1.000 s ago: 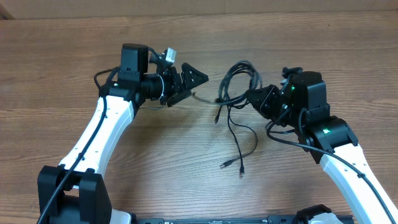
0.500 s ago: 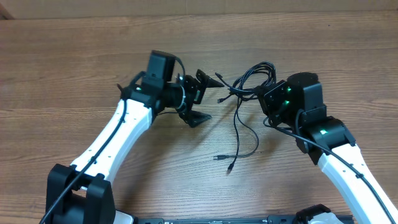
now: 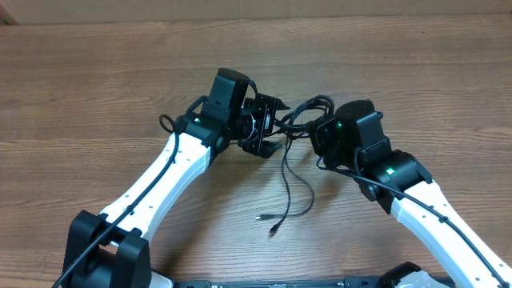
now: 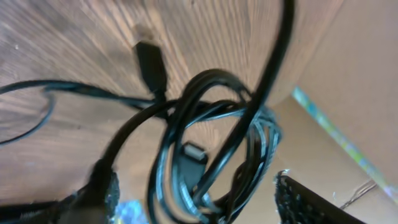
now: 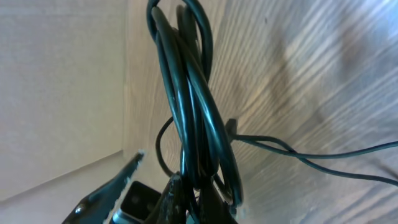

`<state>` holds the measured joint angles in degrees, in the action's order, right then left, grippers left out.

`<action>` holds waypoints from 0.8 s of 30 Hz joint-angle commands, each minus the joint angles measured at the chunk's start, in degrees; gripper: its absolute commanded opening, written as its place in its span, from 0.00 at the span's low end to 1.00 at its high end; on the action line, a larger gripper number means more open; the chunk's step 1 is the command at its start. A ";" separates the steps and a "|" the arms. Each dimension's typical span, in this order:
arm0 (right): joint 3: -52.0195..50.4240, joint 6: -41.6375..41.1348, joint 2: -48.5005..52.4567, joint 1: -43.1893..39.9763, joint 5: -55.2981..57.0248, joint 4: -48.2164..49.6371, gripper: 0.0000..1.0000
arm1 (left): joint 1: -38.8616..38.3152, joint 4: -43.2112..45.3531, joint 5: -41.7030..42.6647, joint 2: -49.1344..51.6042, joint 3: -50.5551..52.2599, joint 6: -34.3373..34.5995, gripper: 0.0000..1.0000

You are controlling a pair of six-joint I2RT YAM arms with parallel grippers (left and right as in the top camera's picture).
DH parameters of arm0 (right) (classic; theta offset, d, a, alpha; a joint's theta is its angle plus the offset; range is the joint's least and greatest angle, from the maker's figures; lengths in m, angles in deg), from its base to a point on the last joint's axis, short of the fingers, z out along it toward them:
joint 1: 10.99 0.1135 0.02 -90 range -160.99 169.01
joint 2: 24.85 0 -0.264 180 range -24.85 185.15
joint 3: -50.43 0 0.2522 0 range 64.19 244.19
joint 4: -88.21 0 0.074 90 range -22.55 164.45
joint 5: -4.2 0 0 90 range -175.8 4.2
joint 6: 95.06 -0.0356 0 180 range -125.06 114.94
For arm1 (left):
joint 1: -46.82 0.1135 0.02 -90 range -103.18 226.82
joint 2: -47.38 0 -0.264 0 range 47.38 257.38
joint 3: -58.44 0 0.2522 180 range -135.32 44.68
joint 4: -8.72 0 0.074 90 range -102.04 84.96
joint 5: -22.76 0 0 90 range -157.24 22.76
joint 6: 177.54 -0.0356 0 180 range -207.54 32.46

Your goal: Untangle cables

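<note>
Overhead: right fingers (image 3: 322, 127) pinch cables (image 3: 309, 103) between left fingers (image 3: 265, 149).

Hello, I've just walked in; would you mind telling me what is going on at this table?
Two robot arms are working on a tangle of thin black cables over a wooden table. The right gripper is shut on the coiled part. The left gripper is right up against it, its jaws open with loops of the coil between them. Loose strands trail down onto the table, their plug ends lying free. The tangle is not yet undone.
</note>
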<state>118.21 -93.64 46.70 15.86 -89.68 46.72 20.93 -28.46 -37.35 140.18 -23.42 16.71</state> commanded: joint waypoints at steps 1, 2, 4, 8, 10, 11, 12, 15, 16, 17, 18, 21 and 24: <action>1.07 -4.48 -0.15 0.52 -4.39 2.01 0.04 | -0.17 0.17 -3.48 -1.38 -1.16 1.18 0.73; 1.07 -4.48 -0.15 0.52 -5.05 2.67 0.04 | -0.22 0.20 -3.48 -1.38 -1.16 1.18 0.71; 1.07 -4.50 -0.15 0.52 -5.22 3.78 0.04 | -0.48 0.20 -3.43 -1.38 -1.16 1.18 0.69; 1.07 -4.90 -0.15 0.52 -5.27 4.57 0.04 | -1.16 0.22 -3.45 -1.38 -1.16 1.20 0.68; 1.07 -4.85 -0.07 0.52 -4.92 4.50 0.04 | -1.33 0.24 -3.30 -1.38 -1.16 1.20 0.68; 1.07 -4.83 0.09 0.52 -4.52 4.50 0.04 | -1.49 0.22 -3.32 -1.38 -1.16 1.22 0.68; 1.07 -4.85 0.31 0.52 -4.57 4.52 0.04 | -1.57 0.28 -3.30 -1.38 -1.16 1.20 0.68; 1.07 -4.83 0.83 0.52 -4.57 4.50 0.04 | -1.60 0.33 -3.28 -1.38 -1.16 1.20 0.68; 1.07 -4.79 0.94 0.52 -4.52 4.50 0.04 | -1.60 0.31 -2.93 -1.38 -1.16 1.20 0.68; 1.07 -4.61 1.14 0.52 -4.04 4.50 0.04 | -1.57 0.31 -2.29 -1.38 -1.16 1.16 0.68; 1.07 -4.35 1.25 0.52 -2.97 4.44 0.04 | -1.57 0.26 -1.70 -1.38 -1.16 1.09 0.68; 1.07 -4.20 1.31 0.52 -0.15 3.19 0.04 | -1.55 -0.44 -2.62 -1.38 -1.16 -0.90 0.72; 1.07 -4.20 1.33 0.52 -0.07 2.78 0.04 | -1.11 -2.19 -3.61 -1.38 -1.16 -1.38 0.64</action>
<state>118.19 -98.03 48.07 16.05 -91.74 49.13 19.64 -29.93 -40.06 140.18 -23.46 16.89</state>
